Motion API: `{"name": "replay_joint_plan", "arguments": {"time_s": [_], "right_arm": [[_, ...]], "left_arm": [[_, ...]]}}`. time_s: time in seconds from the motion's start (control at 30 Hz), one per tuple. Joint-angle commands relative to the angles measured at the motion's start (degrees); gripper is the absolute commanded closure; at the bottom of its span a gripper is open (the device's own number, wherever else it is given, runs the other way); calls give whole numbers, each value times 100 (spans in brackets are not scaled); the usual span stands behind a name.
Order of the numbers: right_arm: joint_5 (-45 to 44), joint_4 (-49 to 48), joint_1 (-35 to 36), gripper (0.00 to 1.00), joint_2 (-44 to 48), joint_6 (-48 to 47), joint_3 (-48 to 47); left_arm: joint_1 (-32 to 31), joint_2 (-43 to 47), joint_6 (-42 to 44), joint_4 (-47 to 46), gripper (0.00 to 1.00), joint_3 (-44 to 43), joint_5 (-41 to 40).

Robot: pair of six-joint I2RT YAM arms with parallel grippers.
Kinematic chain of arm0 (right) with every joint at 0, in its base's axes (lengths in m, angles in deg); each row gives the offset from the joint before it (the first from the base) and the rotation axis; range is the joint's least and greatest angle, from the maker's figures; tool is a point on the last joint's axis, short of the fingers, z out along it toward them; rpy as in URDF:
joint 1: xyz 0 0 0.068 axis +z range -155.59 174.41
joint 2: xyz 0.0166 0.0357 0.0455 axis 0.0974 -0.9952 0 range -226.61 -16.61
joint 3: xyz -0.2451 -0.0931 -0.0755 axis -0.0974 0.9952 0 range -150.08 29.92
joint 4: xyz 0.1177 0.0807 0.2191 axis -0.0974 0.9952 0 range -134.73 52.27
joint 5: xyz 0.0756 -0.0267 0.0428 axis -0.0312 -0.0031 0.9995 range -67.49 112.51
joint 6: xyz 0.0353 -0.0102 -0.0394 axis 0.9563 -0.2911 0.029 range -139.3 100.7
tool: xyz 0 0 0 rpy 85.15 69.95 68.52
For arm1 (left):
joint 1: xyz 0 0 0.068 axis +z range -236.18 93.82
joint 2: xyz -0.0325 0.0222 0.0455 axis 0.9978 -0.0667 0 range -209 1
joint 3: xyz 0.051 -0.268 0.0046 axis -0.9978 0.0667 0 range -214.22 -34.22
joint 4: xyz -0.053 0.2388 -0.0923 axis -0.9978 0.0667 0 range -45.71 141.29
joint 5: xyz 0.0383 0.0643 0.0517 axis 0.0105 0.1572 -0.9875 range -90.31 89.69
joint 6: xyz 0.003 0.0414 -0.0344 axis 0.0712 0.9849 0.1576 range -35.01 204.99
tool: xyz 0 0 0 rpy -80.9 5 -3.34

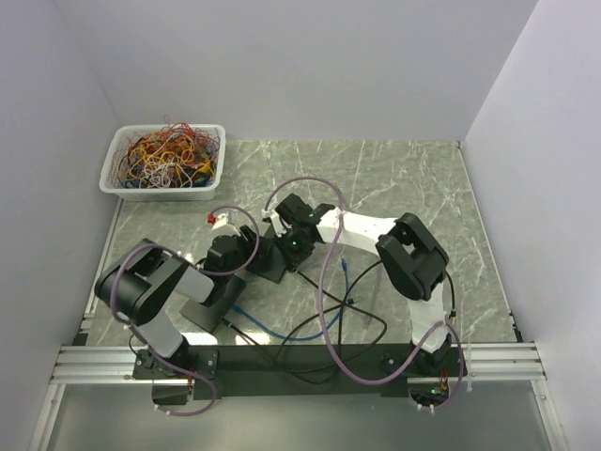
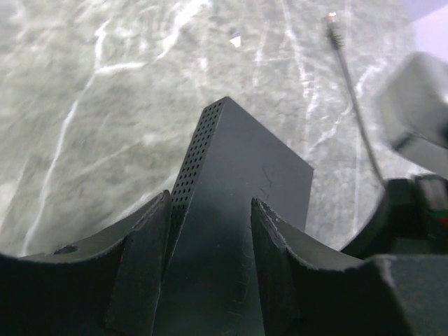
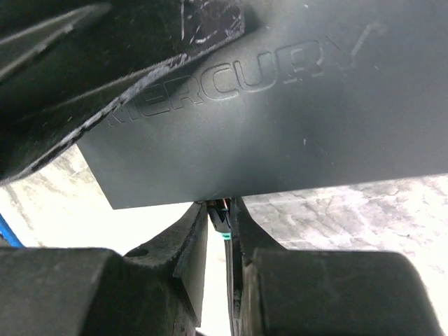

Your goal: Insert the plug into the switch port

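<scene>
The switch (image 2: 241, 175) is a flat black box with a perforated side. In the left wrist view it sits between my left gripper's (image 2: 210, 203) fingers, which are part open. In the top view the switch (image 1: 273, 266) rests on the table between both wrists. The right wrist view looks at its lettered face (image 3: 280, 112) from above. My right gripper (image 3: 220, 210) is shut on the plug (image 3: 223, 224), a small dark connector with a green end. The plug's front end meets the switch's lower edge and is hidden there; the port itself does not show.
A white bin (image 1: 117, 183) of tangled coloured cables stands at the back left. A loose grey cable with a red-tipped plug (image 2: 332, 18) lies on the marble table beyond the switch. Blue and black cables (image 1: 310, 324) trail near the arm bases. White walls close three sides.
</scene>
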Motion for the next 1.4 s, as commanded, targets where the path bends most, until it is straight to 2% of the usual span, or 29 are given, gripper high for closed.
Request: {"name": "replay_joint_plan", "arguments": {"time_s": [0.0,0.03,0.07,0.13,0.17,0.37,0.4,0.47,0.57,0.87,0.97,1.03,1.07,1.13,1.23,1.37], "right_arm": [[-360,-4359,-10,92,216,189,155],[-465,-4359,-10,86,295,172,382],[-492,-4402,-10,74,374,163,515],[-606,-4438,-10,66,638,145,883],[-641,-4455,-10,58,795,136,998],[-730,-4420,17,40,1437,215,1807],[-729,-4412,34,28,1517,224,1895],[-756,-4342,52,22,1762,215,2133],[-835,-4280,87,18,2114,294,2370],[-1080,-3762,271,16,2800,839,2695],[-1449,-3516,377,16,2792,1111,2836],[-1932,-3358,404,16,2836,1322,2959],[-2490,-3261,386,16,2897,1610,2968],[-2916,-2911,281,15,2959,1892,2863],[-2997,-2454,-228,15,2950,2026,2478],[-3129,-2013,-835,14,2417,2000,1836]], "left_arm": [[-896,250,-826,2490,47,174,1613],[-887,321,-809,2764,47,113,1403],[-887,400,-809,3011,47,-36,1218],[-852,585,-756,3635,47,-160,752],[-800,646,-747,3820,46,-291,629],[-370,1033,-624,4639,45,-643,127],[-317,1129,-607,4700,45,-670,92],[-185,1191,-501,4875,45,-793,-5],[-27,1244,-396,5069,45,-985,-93],[193,1271,-220,5298,46,-1338,-199],[316,1227,-141,5246,46,-1390,-138],[387,1130,-35,5245,47,-1504,-58],[431,1095,-18,5254,47,-1548,-41],[457,1060,61,5254,47,-1671,-5],[475,1104,132,5272,47,-1777,3],[484,1218,141,5307,46,-1804,47]]}}
